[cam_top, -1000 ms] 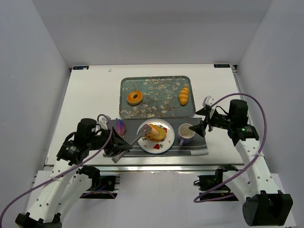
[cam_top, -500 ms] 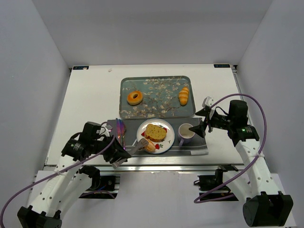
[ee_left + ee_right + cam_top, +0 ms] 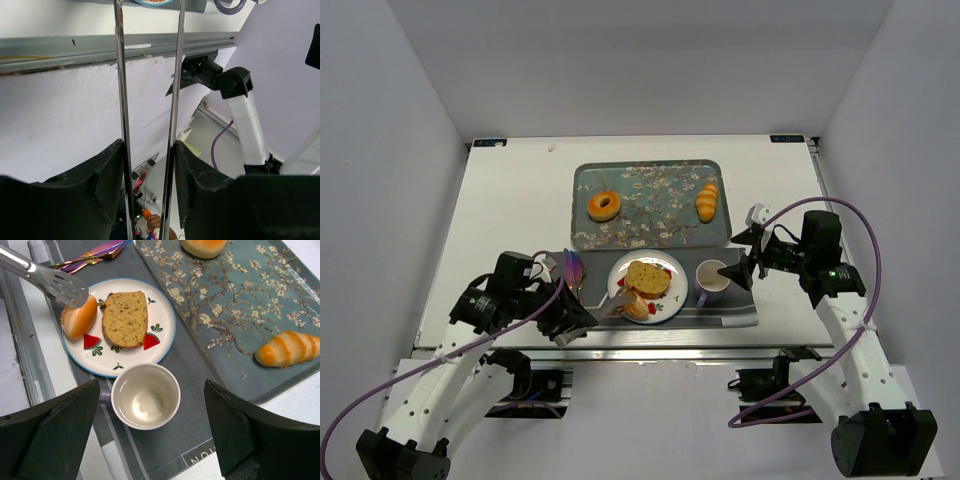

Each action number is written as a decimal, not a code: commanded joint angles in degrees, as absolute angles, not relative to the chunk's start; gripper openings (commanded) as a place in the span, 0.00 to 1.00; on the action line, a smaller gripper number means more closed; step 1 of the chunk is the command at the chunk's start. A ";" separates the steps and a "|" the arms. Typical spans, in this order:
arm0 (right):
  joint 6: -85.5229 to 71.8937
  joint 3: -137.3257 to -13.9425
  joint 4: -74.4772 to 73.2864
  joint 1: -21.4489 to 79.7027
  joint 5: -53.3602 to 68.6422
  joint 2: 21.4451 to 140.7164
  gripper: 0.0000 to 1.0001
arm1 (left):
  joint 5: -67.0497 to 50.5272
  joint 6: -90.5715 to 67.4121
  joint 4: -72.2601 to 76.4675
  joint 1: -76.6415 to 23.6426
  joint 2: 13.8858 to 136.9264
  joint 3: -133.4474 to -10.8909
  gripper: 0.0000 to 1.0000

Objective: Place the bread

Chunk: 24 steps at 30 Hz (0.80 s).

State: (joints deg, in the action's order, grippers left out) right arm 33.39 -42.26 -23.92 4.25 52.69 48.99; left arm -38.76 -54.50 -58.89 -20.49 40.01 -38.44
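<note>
A round bread roll (image 3: 636, 306) lies at the near left rim of the white plate (image 3: 672, 297), beside a bread slice (image 3: 647, 277). My left gripper (image 3: 570, 320) is shut on metal tongs (image 3: 606, 309), whose tip rests on the roll. The right wrist view shows the roll (image 3: 79, 316), the slice (image 3: 125, 318), the plate (image 3: 120, 362) and the tongs (image 3: 45, 277). In the left wrist view the fingers (image 3: 107, 175) squeeze the tongs' arms (image 3: 120, 75). My right gripper (image 3: 745, 262) is open and empty above a mug (image 3: 145, 396).
The mug (image 3: 712, 281) stands right of the plate on a grey placemat (image 3: 725, 314). A floral tray (image 3: 650, 200) behind holds a donut (image 3: 604, 205) and a croissant (image 3: 707, 200). Colourful cutlery (image 3: 572, 270) lies left of the plate.
The tongs have carried the roll from above the slice to the plate's near left rim. The left arm has drawn back toward the near edge. The right arm has not moved.
</note>
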 commanded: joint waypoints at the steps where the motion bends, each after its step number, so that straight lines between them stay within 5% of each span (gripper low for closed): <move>1: 33.49 -43.77 -23.64 4.48 53.61 49.04 0.89 | -37.53 -54.84 -59.67 -20.65 38.68 -40.78 0.52; 24: 34.10 -43.59 -24.35 4.48 53.61 48.78 0.90 | -36.21 -54.40 -60.91 -20.65 39.55 -43.60 0.52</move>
